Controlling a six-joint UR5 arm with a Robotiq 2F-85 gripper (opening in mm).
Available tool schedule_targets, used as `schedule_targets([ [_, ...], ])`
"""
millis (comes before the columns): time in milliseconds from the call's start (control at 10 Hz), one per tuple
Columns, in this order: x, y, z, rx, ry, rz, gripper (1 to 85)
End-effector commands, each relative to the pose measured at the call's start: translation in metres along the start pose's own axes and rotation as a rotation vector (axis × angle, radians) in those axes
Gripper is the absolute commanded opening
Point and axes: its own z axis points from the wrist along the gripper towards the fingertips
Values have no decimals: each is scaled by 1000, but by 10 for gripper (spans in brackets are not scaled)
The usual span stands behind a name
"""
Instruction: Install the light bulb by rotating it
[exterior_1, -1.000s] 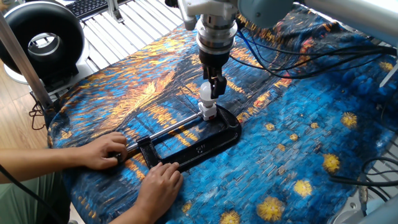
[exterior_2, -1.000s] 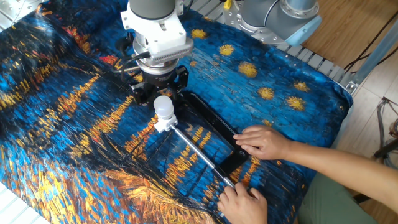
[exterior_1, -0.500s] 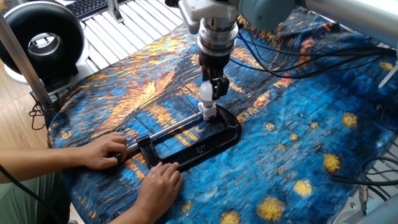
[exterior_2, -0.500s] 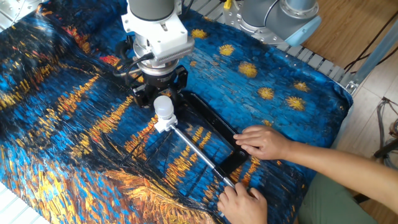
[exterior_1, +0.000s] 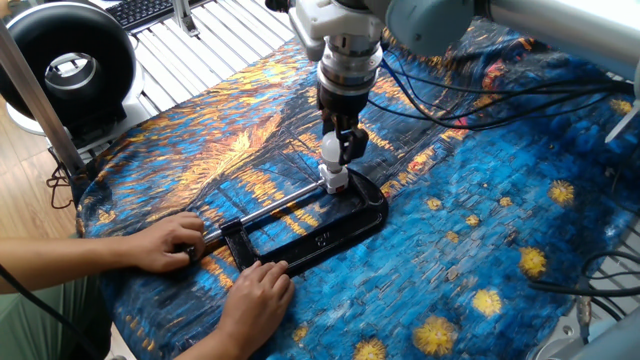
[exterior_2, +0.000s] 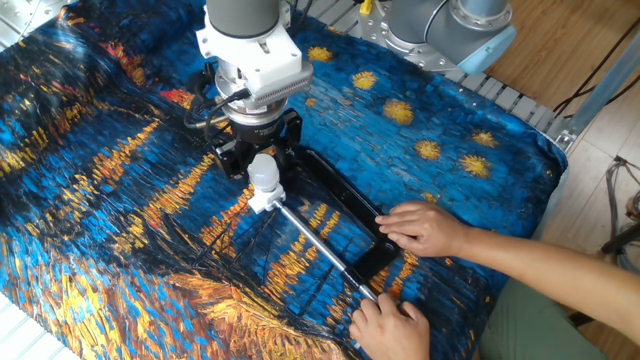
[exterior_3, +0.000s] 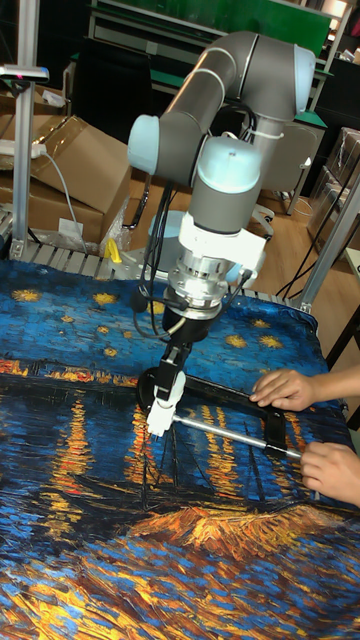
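The gripper (exterior_1: 341, 146) has its fingers clasped on the light bulb (exterior_2: 263, 170), which stands upright in its socket (exterior_1: 335, 180) at the clamp's (exterior_1: 330, 230) far end, so the screwing-in looks underway; next seems a steady twist without tilting

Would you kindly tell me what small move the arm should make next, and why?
Probably keep twisting the wrist: the gripper has its fingers around the small white frosted light bulb, which stands upright in the white socket block held by the black clamp.
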Motion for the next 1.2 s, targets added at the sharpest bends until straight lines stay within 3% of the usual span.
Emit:
schedule_targets([
  [0, -1, 0, 6, 3, -11, 3, 647],
  [500, -3, 5, 7, -5, -13, 37, 637],
  [1100, 1, 6, 7, 13, 2, 91, 530],
])
